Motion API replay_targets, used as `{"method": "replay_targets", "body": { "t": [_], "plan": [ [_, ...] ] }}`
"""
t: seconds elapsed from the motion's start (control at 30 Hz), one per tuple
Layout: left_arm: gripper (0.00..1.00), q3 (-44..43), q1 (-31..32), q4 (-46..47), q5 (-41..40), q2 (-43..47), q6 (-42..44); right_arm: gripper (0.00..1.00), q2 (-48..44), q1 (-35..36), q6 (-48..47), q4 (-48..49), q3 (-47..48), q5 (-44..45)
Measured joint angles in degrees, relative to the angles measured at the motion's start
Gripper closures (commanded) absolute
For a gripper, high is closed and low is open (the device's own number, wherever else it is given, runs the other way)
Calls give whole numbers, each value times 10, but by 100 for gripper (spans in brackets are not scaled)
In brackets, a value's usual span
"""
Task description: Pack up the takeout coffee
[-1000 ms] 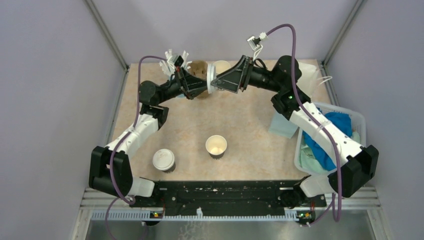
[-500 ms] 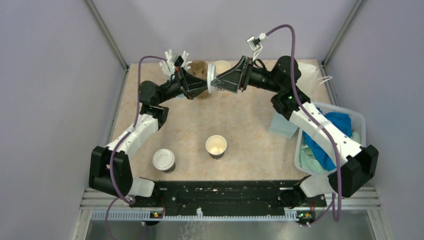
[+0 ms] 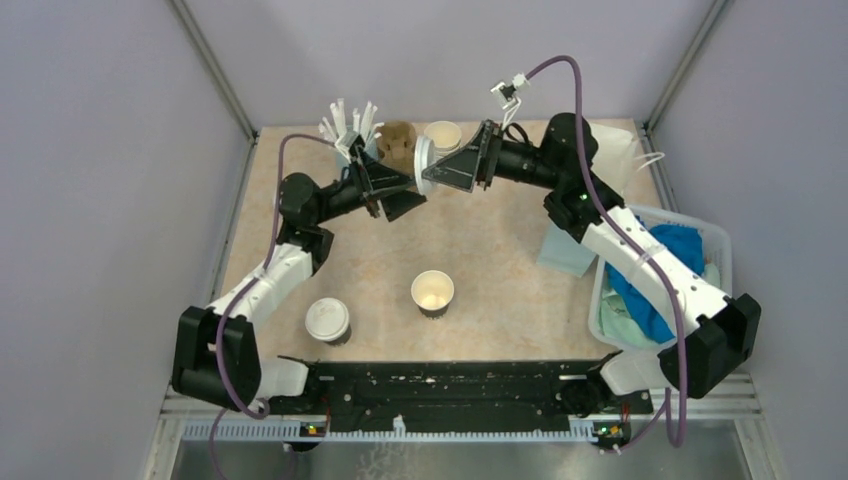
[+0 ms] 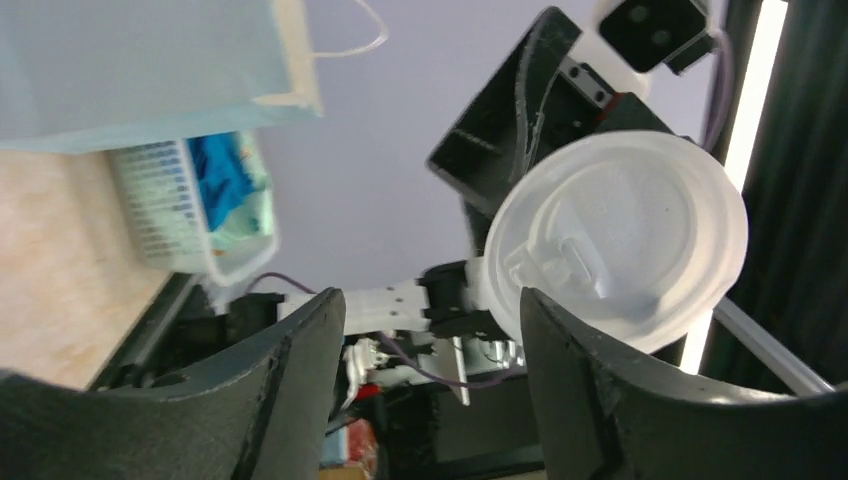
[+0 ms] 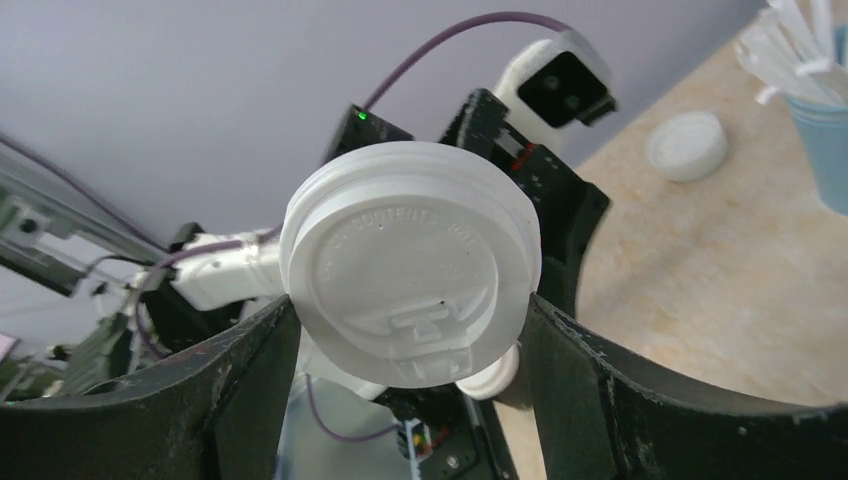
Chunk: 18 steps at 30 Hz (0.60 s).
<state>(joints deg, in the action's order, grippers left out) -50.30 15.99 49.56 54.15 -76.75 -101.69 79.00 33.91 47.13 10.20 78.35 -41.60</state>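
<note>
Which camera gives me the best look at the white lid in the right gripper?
The right wrist view: the white lid fills the middle, its lettered face clear between the fingers of the right gripper. The left wrist view shows the lid from its other side, off to the right. The top external view shows only a thin edge.

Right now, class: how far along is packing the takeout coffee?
Done: one capped cup stands at the near left. In hand: the right gripper holds a white lid; the left gripper is open, empty. Left: lid the open cup at centre.
</note>
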Motion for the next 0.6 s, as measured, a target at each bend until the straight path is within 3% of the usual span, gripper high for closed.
{"method": "replay_targets", "body": {
  "t": [0.13, 0.2, 0.33, 0.47, 0.6],
  "plan": [
    [9, 39, -51, -160, 23, 67, 105, 27, -30, 0, -96, -129, -11, 35],
    [2, 35, -112, -309, 19, 113, 200, 27, -50, 6, -162, -220, -13, 76],
    [2, -33, -207, -589, -17, 147, 388, 26, -66, 63, -268, -384, -14, 191],
    [2, -115, -209, -768, -48, 126, 519, 25, -14, 152, -322, -518, 10, 299],
    [2, -194, -208, -890, -127, 120, 621, 25, 80, 223, -356, -610, 53, 395]
  ]
}}
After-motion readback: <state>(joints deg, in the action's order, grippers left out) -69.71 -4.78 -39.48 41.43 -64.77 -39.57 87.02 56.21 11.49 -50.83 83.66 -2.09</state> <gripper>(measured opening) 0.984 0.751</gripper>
